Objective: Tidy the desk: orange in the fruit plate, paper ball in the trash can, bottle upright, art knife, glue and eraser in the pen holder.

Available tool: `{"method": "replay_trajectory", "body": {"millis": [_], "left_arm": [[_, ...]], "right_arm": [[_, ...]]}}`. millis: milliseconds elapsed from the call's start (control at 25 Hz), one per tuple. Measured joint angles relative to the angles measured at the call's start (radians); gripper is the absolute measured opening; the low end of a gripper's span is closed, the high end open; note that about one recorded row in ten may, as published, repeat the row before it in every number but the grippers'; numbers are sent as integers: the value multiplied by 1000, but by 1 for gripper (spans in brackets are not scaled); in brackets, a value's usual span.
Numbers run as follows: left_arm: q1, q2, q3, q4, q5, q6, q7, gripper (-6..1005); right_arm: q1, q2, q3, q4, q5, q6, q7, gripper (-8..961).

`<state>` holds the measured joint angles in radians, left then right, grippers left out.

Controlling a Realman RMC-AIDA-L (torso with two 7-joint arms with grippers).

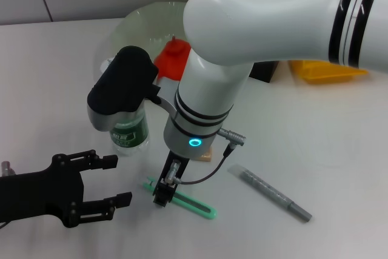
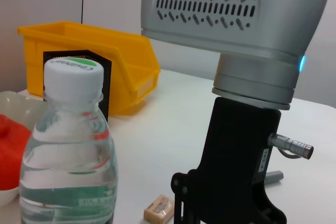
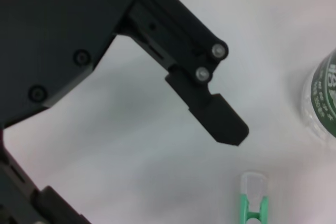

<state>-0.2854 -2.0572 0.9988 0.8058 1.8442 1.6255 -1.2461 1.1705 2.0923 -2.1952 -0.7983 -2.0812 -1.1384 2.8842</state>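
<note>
Green slim plastic art knife [image 1: 188, 201] lies flat on the white bench [image 1: 315, 144], at about 6 o'clock in the head view. Right pincer [image 1: 163, 191] hangs right over its near end, pointing down; fingers half open and closing, knife's clear-capped end [image 3: 254, 198] just beside it, not touched.

Clear plastic water bottle with green label and white cap [image 1: 130, 134] stands upright at 11 o'clock of the knife, partly hidden behind the right arm's black wrist housing. Small tan eraser block [image 2: 159, 208] sits on the bench close by the right arm's wrist. Grey pen-shaped glue stick [image 1: 270, 193] lies at 3 o'clock of the knife, well apart.

Left pincer [image 1: 103, 181] at 8 o'clock, low over the bench, fingers apart, holding nothing.

Translucent fruit plate [image 1: 130, 28] at 11 o'clock with something red-orange [image 1: 173, 59] in it. Yellow plastic bin [image 2: 105, 61] at 1 o'clock, black mesh pen holder [image 2: 81, 77] in front of it.
</note>
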Motion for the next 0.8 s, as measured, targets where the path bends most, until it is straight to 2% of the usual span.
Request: {"method": "replay_trajectory", "body": {"millis": [480,560,600,720,760,800], "left_arm": [[-1,-1,-7,-1,1,-3,-5,757],[-1,-1,-8,-1,1,-3,-5,756],[-1,-1,-8,-1,1,-3,-5,756],[2,0,-11,-1,1,-3,-6,756],[3,1,-19,-1,-1,-2,-7,756],[3,1,-19,-1,-1,-2,-7,756]], "right_arm": [[-7,0,-13,-12,-5,-8,-8,275],[-11,-1,-7,-21,-8,-21,-8,164],[-11,-1,-7,-21,-8,-21,-8,164],[-36,-9,32,-59,-49,-83,-8,165],[-93,-9,111,-126,-143,-147,-8,165],[-93,-9,111,-126,-143,-147,-8,167]]}}
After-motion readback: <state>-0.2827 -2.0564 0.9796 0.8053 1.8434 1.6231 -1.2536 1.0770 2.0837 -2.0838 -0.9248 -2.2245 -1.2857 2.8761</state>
